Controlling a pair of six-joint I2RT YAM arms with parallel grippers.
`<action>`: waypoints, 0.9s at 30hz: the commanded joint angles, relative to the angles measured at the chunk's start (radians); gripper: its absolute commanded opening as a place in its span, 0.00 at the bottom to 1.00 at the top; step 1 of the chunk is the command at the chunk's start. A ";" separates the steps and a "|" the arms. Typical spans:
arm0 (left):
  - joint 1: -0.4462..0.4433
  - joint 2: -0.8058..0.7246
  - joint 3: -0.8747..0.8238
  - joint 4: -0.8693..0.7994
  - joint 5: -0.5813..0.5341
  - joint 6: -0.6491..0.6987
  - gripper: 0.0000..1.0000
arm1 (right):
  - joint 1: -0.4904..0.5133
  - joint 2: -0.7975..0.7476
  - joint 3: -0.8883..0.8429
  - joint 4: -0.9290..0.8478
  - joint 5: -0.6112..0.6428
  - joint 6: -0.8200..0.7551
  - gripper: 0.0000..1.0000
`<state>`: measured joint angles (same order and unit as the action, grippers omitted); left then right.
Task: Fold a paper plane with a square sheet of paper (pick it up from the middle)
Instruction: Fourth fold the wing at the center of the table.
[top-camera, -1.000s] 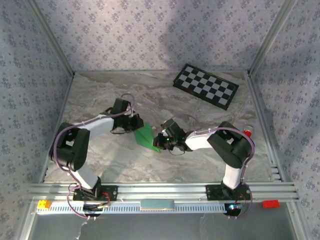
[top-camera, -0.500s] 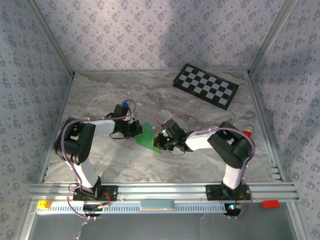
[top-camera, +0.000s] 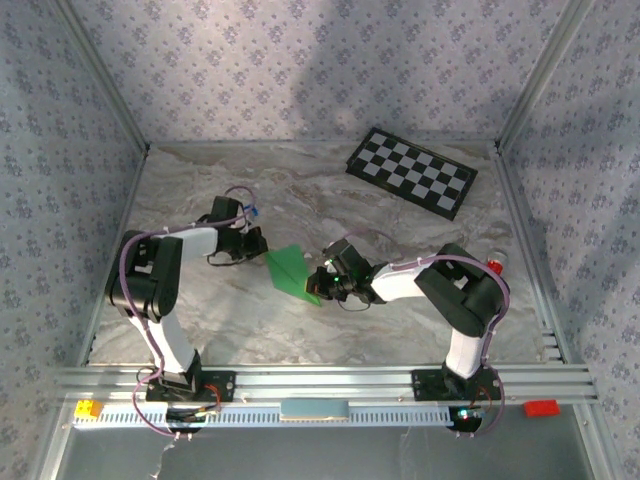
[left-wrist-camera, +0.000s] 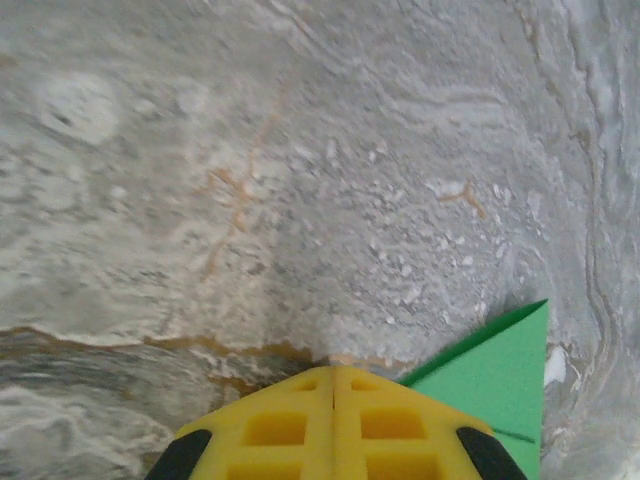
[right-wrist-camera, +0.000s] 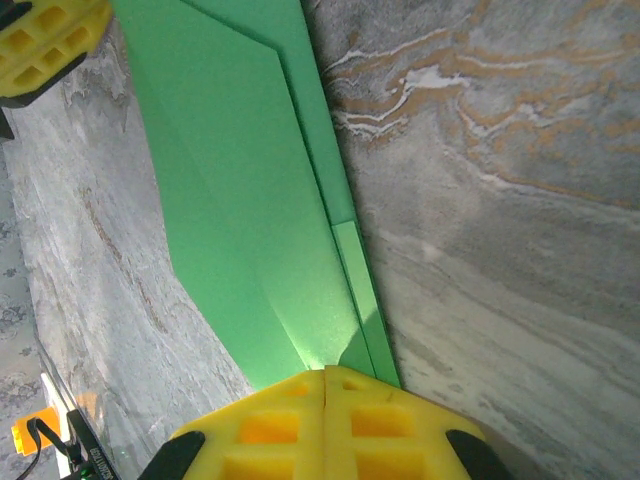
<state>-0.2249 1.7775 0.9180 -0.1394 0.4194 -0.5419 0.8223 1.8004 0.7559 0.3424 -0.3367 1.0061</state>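
Two grippers: you see both closed.
Left gripper: empty, just beside folded bright green paper sheet.
Right gripper: pinching its end.

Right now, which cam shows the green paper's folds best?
Right wrist: the green paper is close up, with creases and overlapping flaps clear. Top external shows it small and distant, folds hard to read. Left wrist catches just one corner.

Top camera: I look down on the whole table from its near edge. Wrist cameras: close above it, sharing the paper.
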 joint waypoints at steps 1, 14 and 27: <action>0.014 0.002 0.036 -0.041 -0.043 0.016 0.04 | 0.006 0.050 -0.039 -0.146 0.016 0.012 0.00; -0.088 -0.148 0.028 -0.075 0.071 -0.007 0.07 | 0.003 0.043 -0.027 -0.153 0.018 0.015 0.00; -0.151 0.007 -0.026 -0.015 0.035 0.008 0.04 | 0.004 0.012 -0.004 -0.160 0.012 -0.020 0.00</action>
<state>-0.3794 1.7580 0.9058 -0.1596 0.4736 -0.5526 0.8223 1.7992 0.7597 0.3370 -0.3367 1.0054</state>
